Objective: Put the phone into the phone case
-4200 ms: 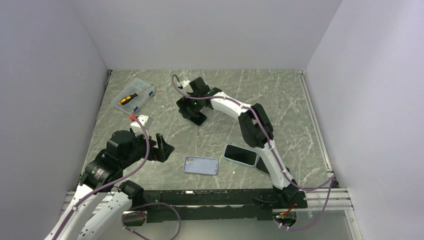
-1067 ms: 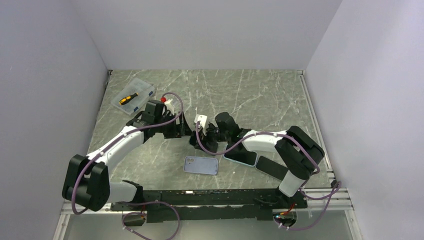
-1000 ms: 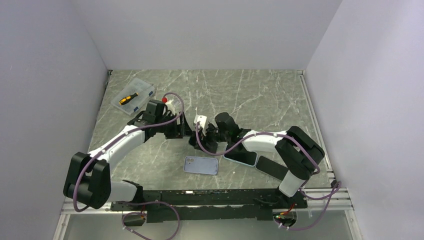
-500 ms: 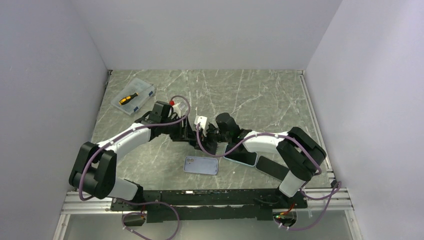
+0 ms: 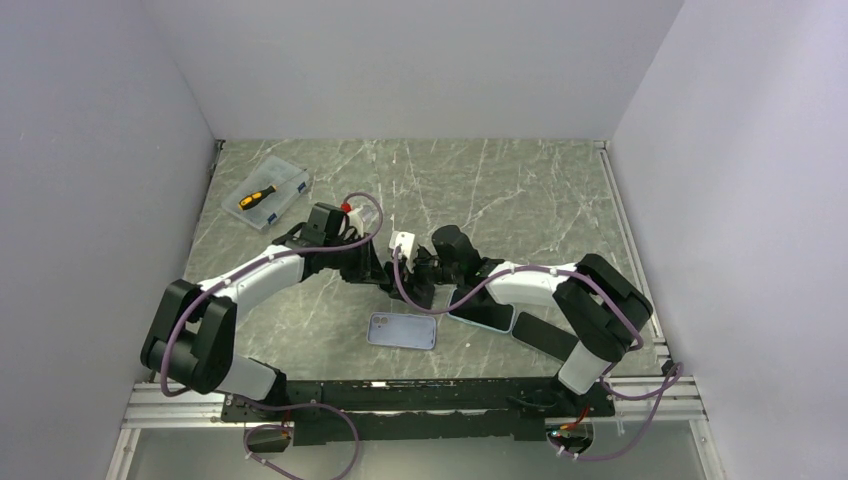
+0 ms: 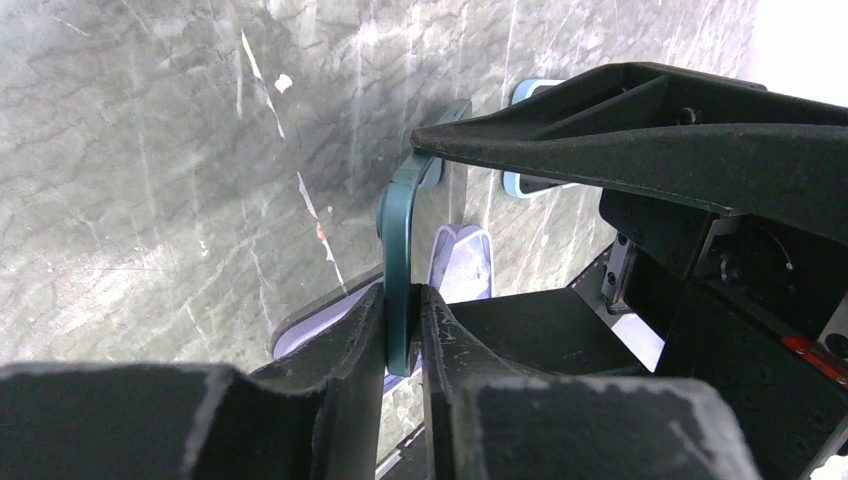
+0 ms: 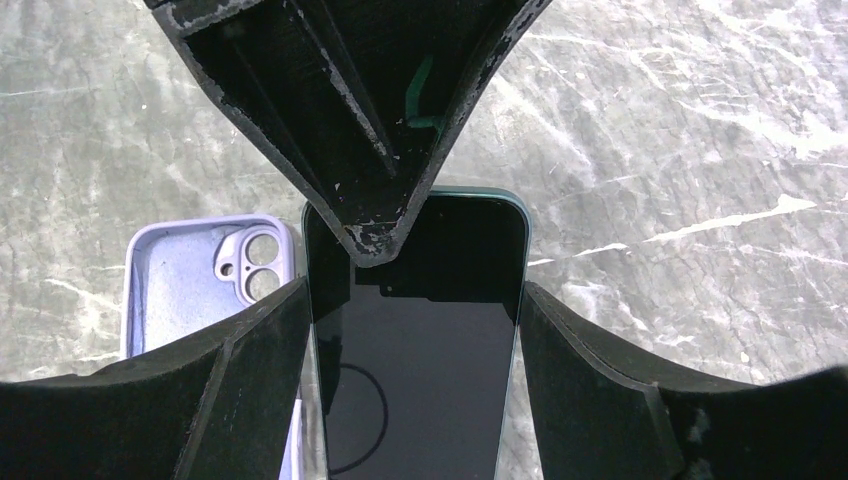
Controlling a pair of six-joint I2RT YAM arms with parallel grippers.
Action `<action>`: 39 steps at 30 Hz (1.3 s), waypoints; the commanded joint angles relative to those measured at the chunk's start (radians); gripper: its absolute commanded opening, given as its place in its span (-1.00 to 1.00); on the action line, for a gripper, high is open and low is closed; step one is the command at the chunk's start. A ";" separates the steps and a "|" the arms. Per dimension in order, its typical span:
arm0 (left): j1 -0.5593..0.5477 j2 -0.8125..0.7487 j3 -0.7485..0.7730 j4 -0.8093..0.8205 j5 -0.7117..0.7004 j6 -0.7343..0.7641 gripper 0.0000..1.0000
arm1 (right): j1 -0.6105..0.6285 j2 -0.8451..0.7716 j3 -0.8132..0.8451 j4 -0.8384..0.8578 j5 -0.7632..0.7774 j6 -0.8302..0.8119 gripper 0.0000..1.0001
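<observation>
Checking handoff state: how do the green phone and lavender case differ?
The green phone is clamped by the left gripper and right gripper; the lavender case lies free on the table. The phone shows a dark screen; the case is an empty shell. Both have similar outlines.

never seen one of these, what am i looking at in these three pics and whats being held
The left arm and right arm are robot arms bolted at the near edge of a grey marbled table. The wide picture looks down from above and behind them; the other two come from a camera on each wrist. The left gripper and right gripper both clamp one green-edged phone, held up near an empty lilac case. Also lying there: a blue-edged phone, a dark flat slab, and a clear box with a screwdriver.
</observation>
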State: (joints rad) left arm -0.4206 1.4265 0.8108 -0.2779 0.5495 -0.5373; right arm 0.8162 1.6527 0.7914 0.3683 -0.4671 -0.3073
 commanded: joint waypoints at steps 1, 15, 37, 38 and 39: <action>-0.007 0.013 0.044 0.017 0.029 0.008 -0.61 | 0.006 -0.029 0.017 0.069 -0.014 -0.014 0.00; -0.010 -0.039 0.036 0.029 0.040 -0.005 -1.00 | -0.012 -0.073 0.054 -0.026 0.032 0.026 0.51; -0.010 -0.303 0.036 -0.038 0.007 -0.025 -1.00 | -0.042 -0.518 -0.072 -0.192 0.262 0.315 0.99; -0.010 -0.327 0.030 -0.036 0.009 -0.032 -1.00 | -0.046 -0.529 -0.068 -0.208 0.270 0.354 0.99; -0.010 -0.346 0.024 -0.036 0.011 -0.040 -1.00 | -0.048 -0.540 -0.066 -0.224 0.271 0.382 0.99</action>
State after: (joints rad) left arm -0.4271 1.1690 0.8200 -0.3416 0.5400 -0.5449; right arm 0.7795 1.1652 0.7174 0.1909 -0.2687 -0.0811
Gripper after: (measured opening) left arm 0.149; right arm 0.994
